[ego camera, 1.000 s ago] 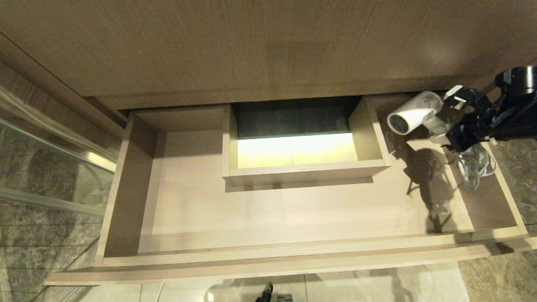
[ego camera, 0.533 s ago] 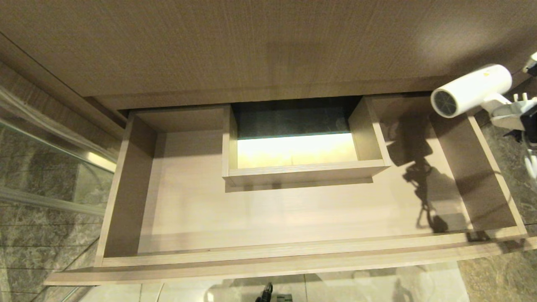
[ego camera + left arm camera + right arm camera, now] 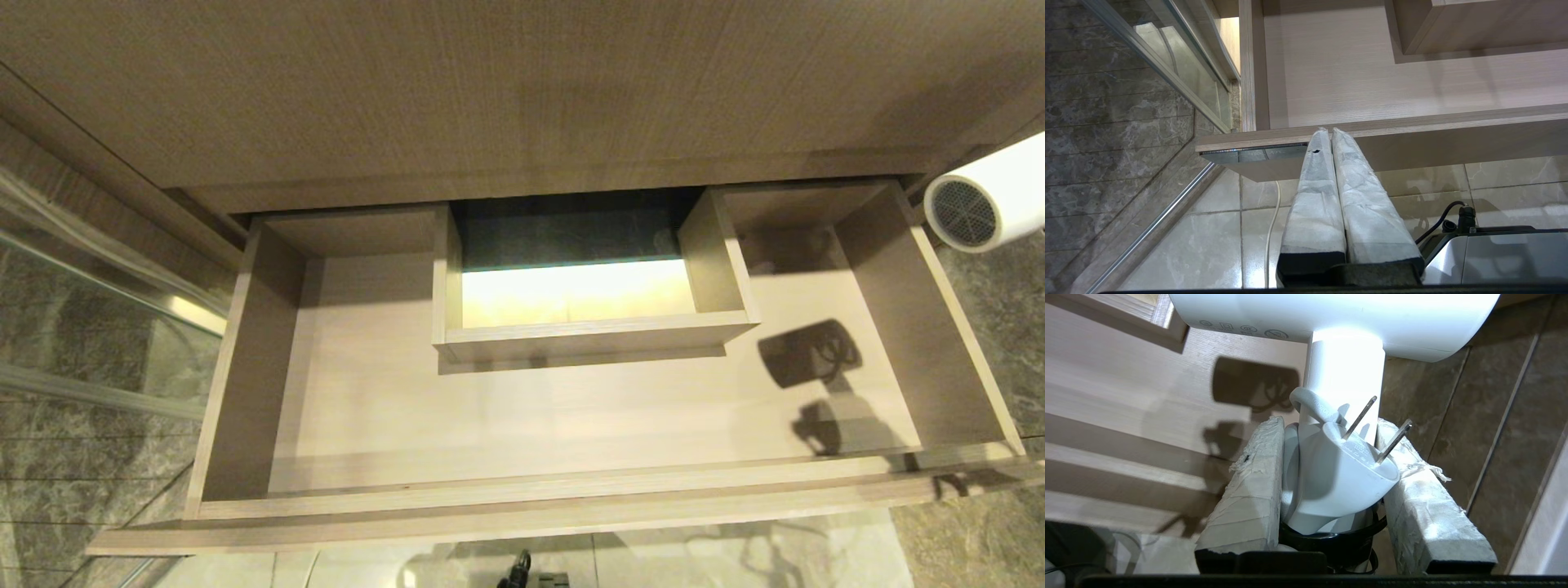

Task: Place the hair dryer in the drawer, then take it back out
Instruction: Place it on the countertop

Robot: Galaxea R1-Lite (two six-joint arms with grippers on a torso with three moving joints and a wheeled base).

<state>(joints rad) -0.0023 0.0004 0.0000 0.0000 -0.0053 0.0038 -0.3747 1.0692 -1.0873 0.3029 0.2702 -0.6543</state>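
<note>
Right claw (image 3: 1331, 428) pinching white hair dryer (image 3: 1343, 318) handle, grey honeycomb grille, plug prongs upward, left claw (image 3: 1329, 132) pressed together

hair dryer (image 3: 984, 208) | right of, outside drawer (image 3: 245, 359) | off floor

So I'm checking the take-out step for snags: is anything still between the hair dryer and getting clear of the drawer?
Nothing visible. The hair dryer hangs in the right gripper, past the right side wall of the drawer, over the dark floor tiles. Only its shadow falls on the drawer bottom; the plug sits between the fingers.
</note>
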